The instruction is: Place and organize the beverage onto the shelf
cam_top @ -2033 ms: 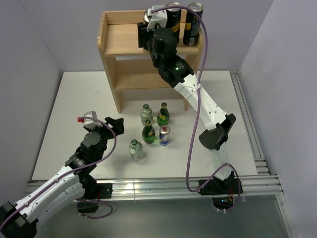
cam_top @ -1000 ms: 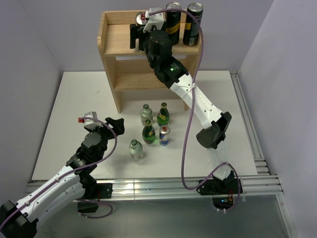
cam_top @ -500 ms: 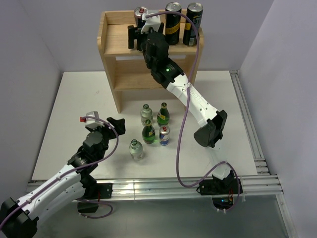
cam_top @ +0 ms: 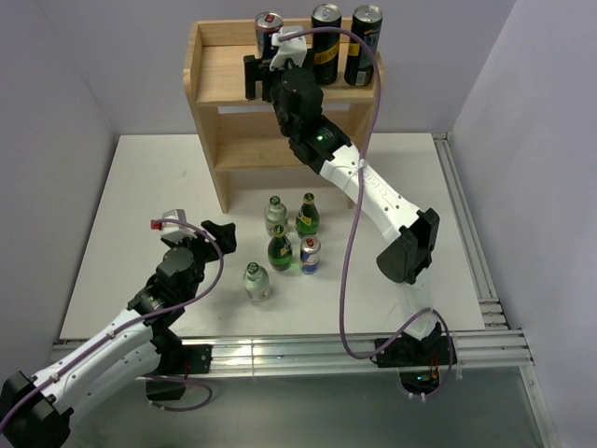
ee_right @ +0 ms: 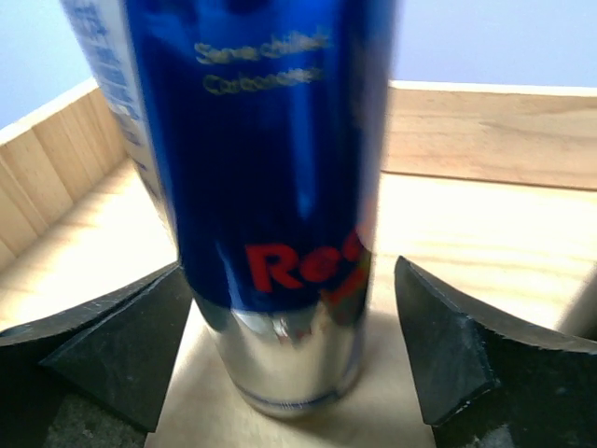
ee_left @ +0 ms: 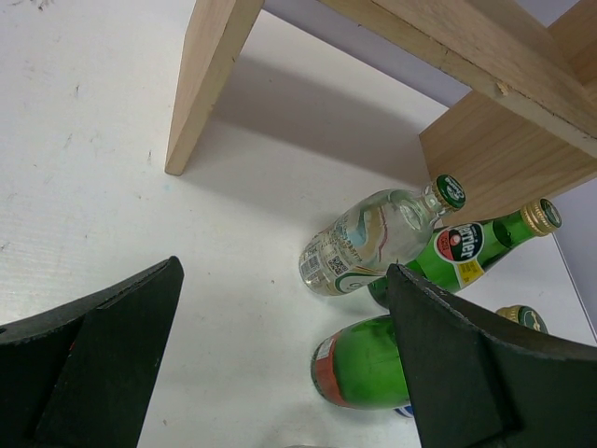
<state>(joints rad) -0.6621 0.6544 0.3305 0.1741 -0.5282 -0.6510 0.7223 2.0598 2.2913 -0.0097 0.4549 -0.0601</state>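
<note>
The right pincer (ee_right: 291, 273) was up at the top board of the shelf (cam_top: 219, 77). The blue can (ee_right: 280, 140) stood upright between its fingers, on the wood. The fingers were spread apart with a gap on one side, so the pincer was open and not squeezing the can. I think the can sat there to make a neat row with the two dark cans (cam_top: 326, 37) off to the pincer's right. The left pincer (ee_left: 280, 271) was wide open too, holding nothing, low over the surface (cam_top: 140, 205). The bottles (ee_left: 373, 238) stood just in front of it, likely next to go.
</note>
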